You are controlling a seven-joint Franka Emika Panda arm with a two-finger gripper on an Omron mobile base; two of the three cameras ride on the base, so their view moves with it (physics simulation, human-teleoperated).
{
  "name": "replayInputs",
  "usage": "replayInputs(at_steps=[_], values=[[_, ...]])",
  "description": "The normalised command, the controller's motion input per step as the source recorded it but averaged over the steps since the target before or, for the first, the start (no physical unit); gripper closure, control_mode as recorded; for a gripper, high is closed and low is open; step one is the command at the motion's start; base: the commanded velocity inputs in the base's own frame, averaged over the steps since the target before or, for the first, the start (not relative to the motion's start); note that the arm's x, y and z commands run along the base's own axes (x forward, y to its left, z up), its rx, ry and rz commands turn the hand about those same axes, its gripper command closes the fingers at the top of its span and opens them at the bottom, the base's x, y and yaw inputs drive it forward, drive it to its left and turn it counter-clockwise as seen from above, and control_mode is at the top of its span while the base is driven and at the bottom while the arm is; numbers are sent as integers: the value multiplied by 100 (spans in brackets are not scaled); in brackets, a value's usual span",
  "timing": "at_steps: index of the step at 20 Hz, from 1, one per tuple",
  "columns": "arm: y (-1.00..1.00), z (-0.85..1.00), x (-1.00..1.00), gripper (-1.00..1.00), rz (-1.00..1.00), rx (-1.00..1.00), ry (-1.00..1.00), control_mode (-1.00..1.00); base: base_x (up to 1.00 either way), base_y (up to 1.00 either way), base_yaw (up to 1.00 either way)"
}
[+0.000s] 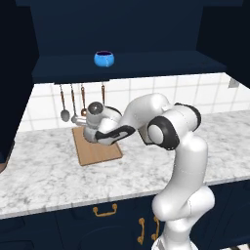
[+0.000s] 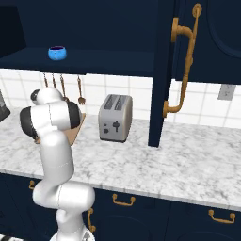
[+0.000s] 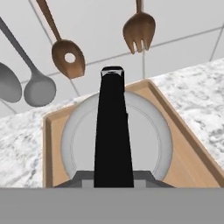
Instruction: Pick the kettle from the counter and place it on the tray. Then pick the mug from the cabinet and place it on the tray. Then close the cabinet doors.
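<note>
the first step was nearly done: the kettle [image 3: 116,140] hung directly under the claw [image 1: 100,133], over the tray [image 3: 183,157], and in the hand view the tray's rim framed the grey dome on three sides. the claw was closed on the kettle's black arched handle [image 3: 113,131], which ran straight up the middle of that view between its jaws. whether the kettle's base already rested on the wood could not be told.

by my reading the next move called for lowering it the last bit if needed, letting the jaws part and rising straight off the handle, then reaching for the mug [image 1: 104,59], which sat on the open cabinet [image 1: 122,66] shelf above the claw and a little to one side.

the handle's long axis lay along the claw's forward line, pointing towards the tiled wall beyond it, where the hanging spoons [image 3: 65,54] were. the tray's long side ran the same way. the spout could not be made out, so the kettle's facing stayed unclear.
</note>
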Motion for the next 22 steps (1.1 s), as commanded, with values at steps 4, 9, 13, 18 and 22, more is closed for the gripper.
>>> replayInputs(at_steps=[4, 9, 13, 18, 22], values=[[-15, -5, 0, -100, -4, 0, 0, -100, 0, 0, 0], [-4, 1, 0, -100, -6, 1, 1, -100, 0, 0, 0], [0, 15, -9, -100, -4, 0, 3, -100, 0, 0, 0], [0, 21, -62, -100, -4, 3, 0, -100, 0, 0, 0], [-15, 33, -79, -100, -6, 4, 0, -100, 0, 0, 0]])
